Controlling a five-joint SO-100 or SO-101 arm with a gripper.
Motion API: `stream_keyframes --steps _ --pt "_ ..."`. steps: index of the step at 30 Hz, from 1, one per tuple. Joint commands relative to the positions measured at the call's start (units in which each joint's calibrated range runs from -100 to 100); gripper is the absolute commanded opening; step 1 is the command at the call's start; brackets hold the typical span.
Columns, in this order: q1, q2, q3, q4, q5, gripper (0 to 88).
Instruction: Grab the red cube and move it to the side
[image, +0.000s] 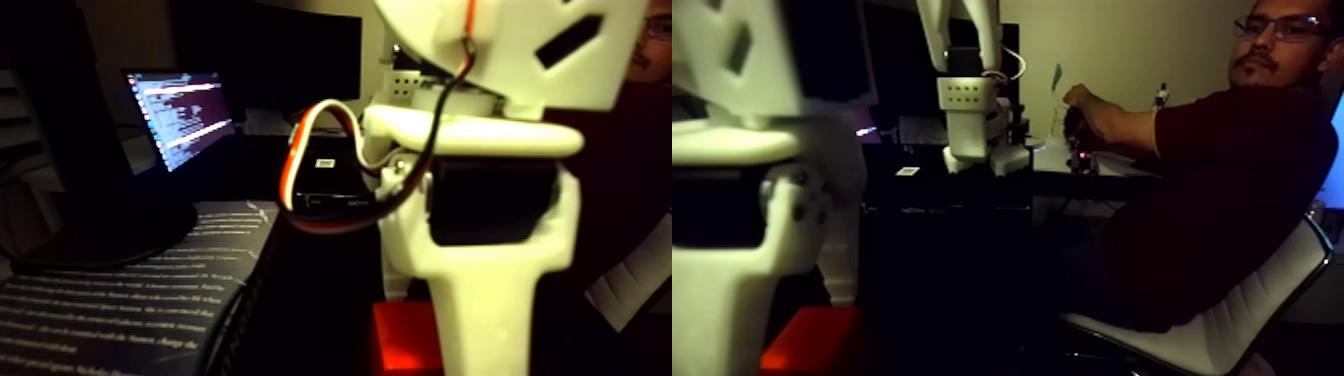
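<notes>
Gripper: white gripper (470, 330) looms close in the fixed view; jaw spread cannot be told.
Cube: red cube (400, 335) sits low, just behind the finger.
Advice: likely best to centre jaws before closing.
Beyond: laptop (180, 115), seated person (1190, 170).

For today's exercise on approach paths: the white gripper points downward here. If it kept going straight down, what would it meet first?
Most likely the red cube: the gripper hangs directly at it, its white finger overlapping the cube's right part at the picture's bottom edge. Depth is unclear, so they may already be touching.
</notes>
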Motion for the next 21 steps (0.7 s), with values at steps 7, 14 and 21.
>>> stream_keyframes --steps 7,14,21 --pt "-0.4 -0.2 -1.0 -0.5 -0.1 36.3" --pt "-0.4 -0.2 -0.8 -0.5 0.1 16.1" --pt "-0.2 -0.2 -0.7 0.2 -0.1 1.1"
